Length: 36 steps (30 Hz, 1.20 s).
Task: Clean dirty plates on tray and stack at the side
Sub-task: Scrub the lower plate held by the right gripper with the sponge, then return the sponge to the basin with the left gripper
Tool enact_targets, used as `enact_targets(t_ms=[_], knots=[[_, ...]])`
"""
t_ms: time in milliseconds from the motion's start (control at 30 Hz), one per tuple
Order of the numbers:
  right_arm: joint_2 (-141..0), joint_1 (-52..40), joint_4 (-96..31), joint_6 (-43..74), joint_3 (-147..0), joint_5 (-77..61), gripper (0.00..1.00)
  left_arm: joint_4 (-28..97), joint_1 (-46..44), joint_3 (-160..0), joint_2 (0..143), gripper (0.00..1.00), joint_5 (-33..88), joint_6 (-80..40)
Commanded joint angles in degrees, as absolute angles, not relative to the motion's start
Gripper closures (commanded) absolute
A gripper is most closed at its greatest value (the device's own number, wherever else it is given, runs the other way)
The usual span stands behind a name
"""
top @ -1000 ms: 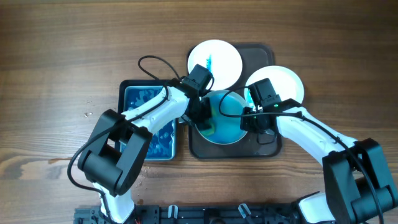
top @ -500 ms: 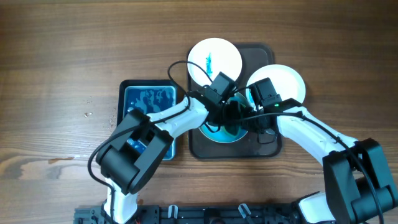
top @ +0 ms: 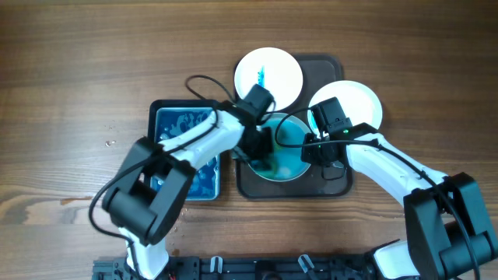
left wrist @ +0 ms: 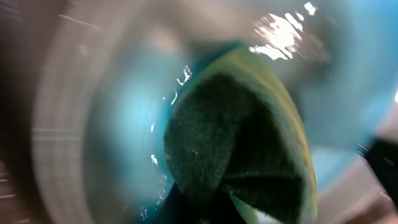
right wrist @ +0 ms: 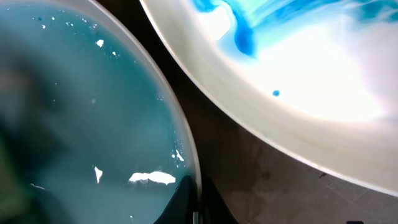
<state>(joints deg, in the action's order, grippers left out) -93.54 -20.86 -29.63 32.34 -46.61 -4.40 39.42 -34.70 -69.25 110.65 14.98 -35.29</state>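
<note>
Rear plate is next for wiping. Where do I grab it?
Probably the rear plate's far rim, coming from the far side: that edge overhangs the tray, leaving room for a finger beneath, while its near edge lies low inside the tray.

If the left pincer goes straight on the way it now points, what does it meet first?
The green sponge in the left pincer comes first; just behind it, probably touching, is the blue-wet plate on the tray. The blurred wrist view leaves depth uncertain.
</note>
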Motion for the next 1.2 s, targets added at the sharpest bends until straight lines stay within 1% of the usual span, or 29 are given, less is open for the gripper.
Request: enact_targets(t_ms=[0, 67, 233, 267, 367, 467, 533, 667, 800, 867, 900, 933, 967, 1000, 1033, 1067, 1167], knots=[[-96.16, -21.04, -30.96, 31.64, -44.99, -1.06, 0.96, 41.43, -31.44, -67.72, 105.01, 0.96, 0.8, -30.83], [-96.16, -21.04, -30.94, 31.62, -44.99, -1.04, 0.96, 41.43, -31.09, -68.34, 101.93, 0.96, 2.59, -30.39], [-96.16, -21.04, -31.07, 31.59, -44.97, -1.04, 0.96, 42.04, -28.4, -69.25, 92.18, 0.96, 14.48, -30.44], [-96.16, -21.04, -31.09, 31.62, -44.99, -1.04, 0.96, 42.78, -27.68, -69.25, 90.91, 0.96, 14.57, -30.46], [-96.16, -21.04, -31.05, 31.59, -44.97, -1.04, 0.96, 47.57, -24.14, -69.25, 87.66, 0.96, 10.59, -30.41], [-96.16, -21.04, -30.76, 31.46, -44.97, -1.04, 0.96, 54.0, -19.92, -69.19, 87.37, 0.96, 1.85, -30.39], [-96.16, -21.04, -30.15, 30.44, -44.99, -1.02, 0.96, 55.75, -17.74, -68.31, 87.88, 0.96, -2.44, -30.39], [-96.14, -21.04, -27.31, 23.79, -45.01, -1.04, 0.96, 52.12, -14.22, -62.5, 88.51, 0.96, -4.19, -30.15], [-94.67, -21.04, -30.13, 21.96, -47.03, -4.56, 0.96, 44.64, -13.32, -55.29, 88.84, 0.95, -4.19, -28.67], [-93.54, -21.04, -32.67, 21.78, -48.97, -5.28, 0.96, 42.17, -13.21, -52.9, 88.9, 0.89, -4.12, -28.69], [-92.77, -21.04, -34.35, 21.5, -50.33, -5.28, 0.96, 41.82, -13.21, -52.49, 88.88, 0.82, -3.88, -28.69], [-91.83, -21.04, -36.18, 20.88, -51.79, -5.26, 0.96, 41.89, -13.21, -52.53, 88.88, 0.69, -3.29, -28.69], [-90.78, -21.04, -38.28, 20.69, -53.36, -4.6, 0.96, 41.98, -13.21, -52.75, 88.77, 0.6, -2.39, -28.69], [-89.78, -21.06, -40.38, 19.86, -55.07, -3.95, 0.96, 42.19, -13.19, -53.15, 88.49, 0.53, -1.43, -28.69], [-88.9, -21.06, -42.52, 18.74, -56.86, -3.55, 0.96, 42.57, -13.06, -53.74, 88.12, 0.38, -0.54, -28.69], [-87.99, -21.06, -45.36, 17.3, -59.48, -3.2, 0.96, 43.29, -12.82, -54.72, 87.5, 0.3, 0.71, -28.69], [-87.15, -21.52, -52.12, 15.42, -66.78, -2.48, 0.96, 46.46, -11.49, -57.69, 85.32, 0.26, 2.83, -28.71]])
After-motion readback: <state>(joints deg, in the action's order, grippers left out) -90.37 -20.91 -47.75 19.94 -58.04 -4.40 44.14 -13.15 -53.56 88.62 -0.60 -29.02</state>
